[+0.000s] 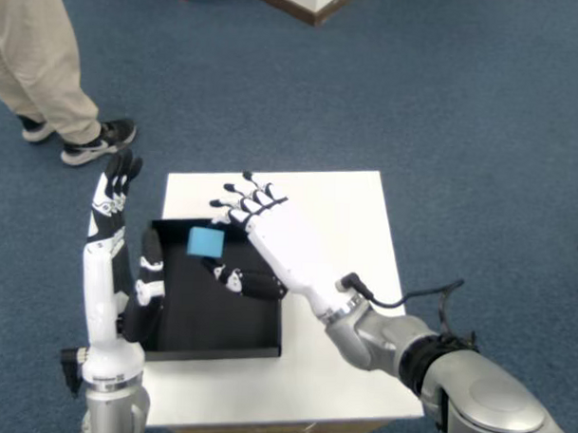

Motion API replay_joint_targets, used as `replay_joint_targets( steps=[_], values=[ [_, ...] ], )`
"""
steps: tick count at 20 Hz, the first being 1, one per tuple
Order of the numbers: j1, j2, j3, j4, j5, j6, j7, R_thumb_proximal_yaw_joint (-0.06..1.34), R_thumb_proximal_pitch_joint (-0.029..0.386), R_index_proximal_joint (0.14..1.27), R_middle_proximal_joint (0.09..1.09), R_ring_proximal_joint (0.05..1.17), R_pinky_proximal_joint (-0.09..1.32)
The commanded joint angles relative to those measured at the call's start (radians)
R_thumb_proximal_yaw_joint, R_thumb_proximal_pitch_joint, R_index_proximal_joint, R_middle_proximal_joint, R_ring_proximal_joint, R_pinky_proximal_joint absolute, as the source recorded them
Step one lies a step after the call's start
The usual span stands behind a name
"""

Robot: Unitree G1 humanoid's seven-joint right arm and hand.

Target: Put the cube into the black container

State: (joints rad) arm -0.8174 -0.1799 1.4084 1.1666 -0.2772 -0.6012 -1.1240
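The black container (209, 328) sits on the left part of the white table (337, 209), its open side facing up. The right hand (269, 242) is extended over the container's far right corner, palm turned toward the container's interior. The four fingers (237, 200) are spread and point toward the container's far wall; the thumb (239, 279) reaches inward over the container floor. The blue cube (205, 241) is positioned above the container's far half, just left of the palm, between the fingers and the thumb. The cube appears to touch the hand at the finger side, and it moves along with the hand between thumb and fingers, so it is held. The left hand (117, 177) is raised beyond the container's left wall with fingers extended. A standing person's legs and shoes (100, 141) are visible on the blue carpet beyond the container's far left.
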Motion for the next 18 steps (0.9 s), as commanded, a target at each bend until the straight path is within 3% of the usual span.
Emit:
replay_joint_targets(
  steps=[1,18],
  values=[
    [-0.068,-0.006,-0.011,-0.026,0.044,0.027,0.016,1.19,0.202,1.03,0.41,0.29,0.13],
    [-0.069,0.0,0.001,0.001,0.064,0.157,0.166,1.23,0.207,1.04,0.39,0.28,0.13]
  ],
)
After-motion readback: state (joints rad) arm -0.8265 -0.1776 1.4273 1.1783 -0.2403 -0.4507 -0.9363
